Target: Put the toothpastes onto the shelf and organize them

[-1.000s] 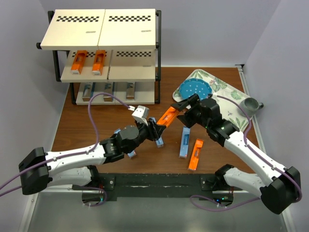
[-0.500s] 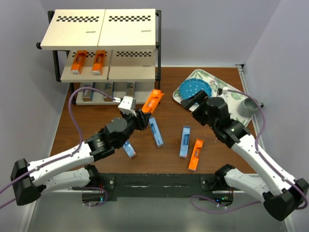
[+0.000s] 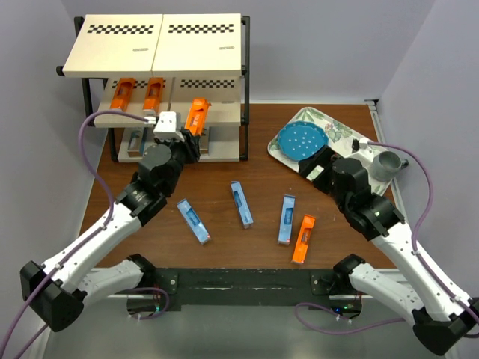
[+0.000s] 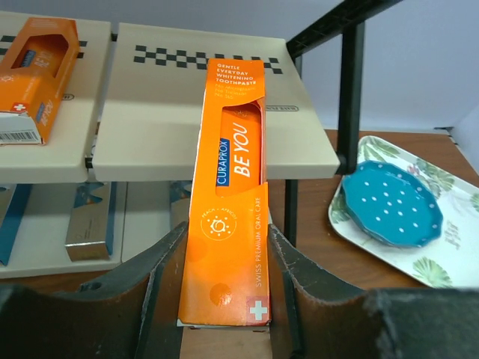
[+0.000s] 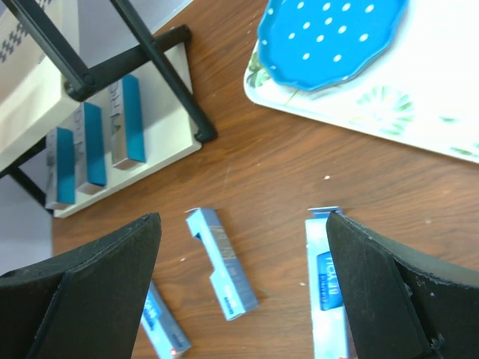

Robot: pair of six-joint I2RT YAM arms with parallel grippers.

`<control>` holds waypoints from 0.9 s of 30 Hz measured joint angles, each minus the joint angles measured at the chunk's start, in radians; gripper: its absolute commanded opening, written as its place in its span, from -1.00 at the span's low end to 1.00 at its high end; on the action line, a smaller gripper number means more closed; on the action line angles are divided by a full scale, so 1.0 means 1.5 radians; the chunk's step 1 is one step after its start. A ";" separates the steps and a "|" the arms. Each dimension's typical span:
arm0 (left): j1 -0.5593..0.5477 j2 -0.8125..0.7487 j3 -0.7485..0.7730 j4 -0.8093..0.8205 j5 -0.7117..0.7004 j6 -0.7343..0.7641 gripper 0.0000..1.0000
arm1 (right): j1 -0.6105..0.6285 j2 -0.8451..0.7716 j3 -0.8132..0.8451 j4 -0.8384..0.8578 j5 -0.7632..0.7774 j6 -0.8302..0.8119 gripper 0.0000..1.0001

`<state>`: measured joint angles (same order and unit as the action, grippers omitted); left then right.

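My left gripper [image 3: 190, 139] [image 4: 226, 239] is shut on an orange toothpaste carton [image 3: 197, 114] [image 4: 233, 187]. The carton's far end reaches over the middle board of the shelf [image 3: 150, 45] [image 4: 187, 142]. Two more orange cartons [image 3: 122, 95] [image 3: 153, 93] lie on that board, to the left. Several blue and silver cartons [image 3: 135, 140] [image 5: 127, 120] stand on the bottom board. Three light blue toothpastes [image 3: 193, 221] [image 3: 240, 204] [image 3: 286, 219] and an orange one [image 3: 303, 238] lie on the table. My right gripper [image 3: 310, 166] [image 5: 243, 221] is open and empty above the table by the tray.
A floral tray [image 3: 363, 153] [image 5: 449, 112] at the right holds a blue dotted plate [image 3: 301, 140] [image 5: 329, 34] and a grey cup [image 3: 388, 163]. Black shelf posts [image 4: 350, 90] [image 5: 168, 82] stand beside the boards. Walls close in on the left, back and right.
The left arm took the orange carton from the middle of the table up to the shelf's middle tier. The right gripper let go of it, opened wide and drew back toward the tray.
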<state>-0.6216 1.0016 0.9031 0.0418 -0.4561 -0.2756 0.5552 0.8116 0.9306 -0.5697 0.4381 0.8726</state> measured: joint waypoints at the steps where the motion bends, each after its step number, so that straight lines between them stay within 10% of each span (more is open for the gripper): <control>1: 0.011 0.010 0.003 0.006 0.003 0.005 -0.49 | 0.000 -0.007 0.000 -0.005 0.007 -0.011 0.94; 27: 0.173 0.300 0.107 0.257 0.029 0.023 -0.25 | 0.000 -0.116 -0.028 -0.009 0.063 -0.240 0.94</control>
<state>-0.3622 1.4513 1.0634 0.4267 -0.4126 -0.2405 0.5552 0.6380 0.8886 -0.5827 0.5327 0.5121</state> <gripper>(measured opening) 0.445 0.968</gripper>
